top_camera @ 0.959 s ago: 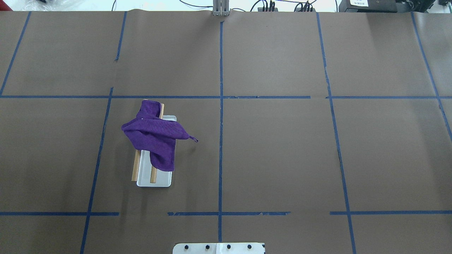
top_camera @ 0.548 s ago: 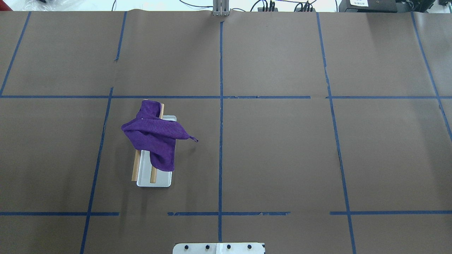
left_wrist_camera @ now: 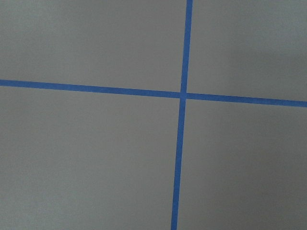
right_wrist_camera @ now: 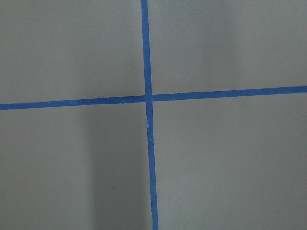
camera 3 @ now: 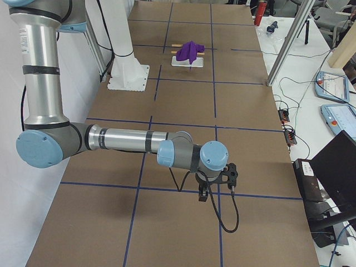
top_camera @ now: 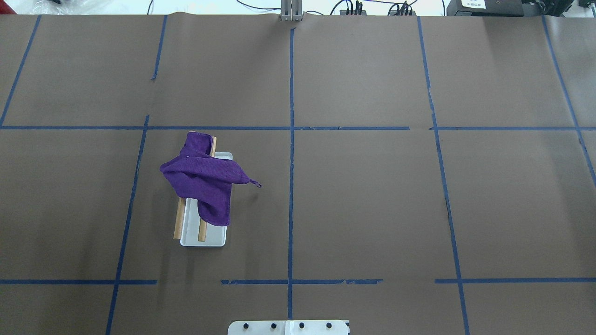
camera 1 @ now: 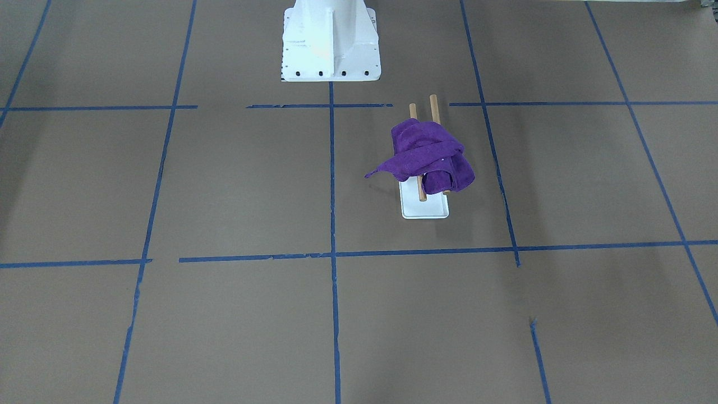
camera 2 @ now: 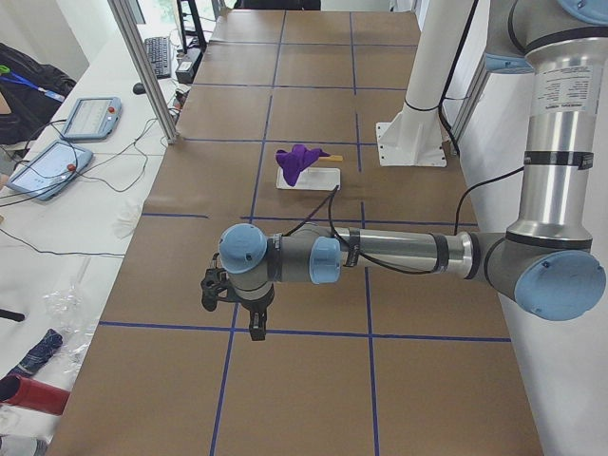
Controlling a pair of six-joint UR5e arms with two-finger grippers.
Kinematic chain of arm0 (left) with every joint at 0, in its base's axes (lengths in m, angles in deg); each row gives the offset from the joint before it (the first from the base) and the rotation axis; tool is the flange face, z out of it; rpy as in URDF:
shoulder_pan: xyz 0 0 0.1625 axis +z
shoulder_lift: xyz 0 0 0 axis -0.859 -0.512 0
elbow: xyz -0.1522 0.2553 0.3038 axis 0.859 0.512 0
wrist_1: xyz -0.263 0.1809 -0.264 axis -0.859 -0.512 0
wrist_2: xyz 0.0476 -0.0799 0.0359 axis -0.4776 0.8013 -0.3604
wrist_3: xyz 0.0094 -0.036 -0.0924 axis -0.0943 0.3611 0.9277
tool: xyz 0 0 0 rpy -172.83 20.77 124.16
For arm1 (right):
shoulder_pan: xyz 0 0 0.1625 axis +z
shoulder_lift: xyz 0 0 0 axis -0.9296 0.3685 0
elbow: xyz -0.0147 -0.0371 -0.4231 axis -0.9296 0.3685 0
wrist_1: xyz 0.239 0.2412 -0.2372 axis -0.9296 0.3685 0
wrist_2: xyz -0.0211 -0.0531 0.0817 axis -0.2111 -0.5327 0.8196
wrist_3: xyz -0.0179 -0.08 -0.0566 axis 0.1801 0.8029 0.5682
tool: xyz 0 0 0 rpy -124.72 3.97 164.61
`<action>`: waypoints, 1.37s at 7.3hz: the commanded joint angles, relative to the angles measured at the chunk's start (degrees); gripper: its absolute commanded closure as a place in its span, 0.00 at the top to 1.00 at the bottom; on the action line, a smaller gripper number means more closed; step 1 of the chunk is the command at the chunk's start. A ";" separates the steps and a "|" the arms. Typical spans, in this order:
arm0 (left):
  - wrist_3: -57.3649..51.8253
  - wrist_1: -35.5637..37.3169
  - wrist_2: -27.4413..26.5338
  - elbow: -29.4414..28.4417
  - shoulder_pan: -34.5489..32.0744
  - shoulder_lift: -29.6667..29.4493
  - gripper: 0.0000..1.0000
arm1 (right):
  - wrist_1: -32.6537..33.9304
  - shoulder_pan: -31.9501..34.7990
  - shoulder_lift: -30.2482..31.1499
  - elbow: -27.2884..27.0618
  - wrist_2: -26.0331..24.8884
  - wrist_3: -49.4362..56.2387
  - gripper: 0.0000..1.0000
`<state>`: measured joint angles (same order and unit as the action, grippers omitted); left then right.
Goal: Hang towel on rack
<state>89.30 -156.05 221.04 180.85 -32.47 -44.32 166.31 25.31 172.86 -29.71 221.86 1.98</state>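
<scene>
A purple towel (top_camera: 205, 179) lies bunched over the two wooden dowels (top_camera: 177, 223) of the small rack, whose white base (top_camera: 207, 238) sits left of the table's middle. A corner with a small loop sticks out to the right. It also shows in the front-facing view (camera 1: 429, 157), above the rack base (camera 1: 424, 210). My left gripper (camera 2: 233, 309) shows only in the exterior left view, far from the rack; it is open. My right gripper (camera 3: 217, 189) shows only in the exterior right view, far away too; it is open.
The table is covered in brown paper with blue tape lines. The large white bolted pedestal (camera 1: 330, 45) stands at the robot's side of the table. Tablets and cables (camera 2: 76, 142) lie beyond the far edge. Both wrist views show only paper and crossing tape.
</scene>
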 commanded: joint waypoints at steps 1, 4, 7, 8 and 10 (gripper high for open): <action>-0.01 0.04 0.02 0.24 0.00 0.04 1.00 | 0.00 0.00 0.08 -0.18 -0.10 0.09 1.00; -0.01 -0.05 0.02 -0.02 0.00 0.04 1.00 | -0.18 0.00 0.08 -0.27 -2.90 0.70 1.00; -0.01 -0.14 0.02 -0.11 0.00 0.04 1.00 | -4.55 0.00 1.39 -0.10 -6.17 0.44 1.00; -0.01 -0.23 0.02 -0.11 0.00 0.04 1.00 | -4.57 0.00 1.48 -0.10 -5.82 0.09 1.00; -0.01 -0.23 0.02 -0.11 0.00 0.04 1.00 | -4.48 0.00 1.48 -0.18 -5.47 0.09 1.00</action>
<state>89.30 -156.27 221.06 180.75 -32.47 -44.28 161.90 25.31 174.30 -29.83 216.18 2.13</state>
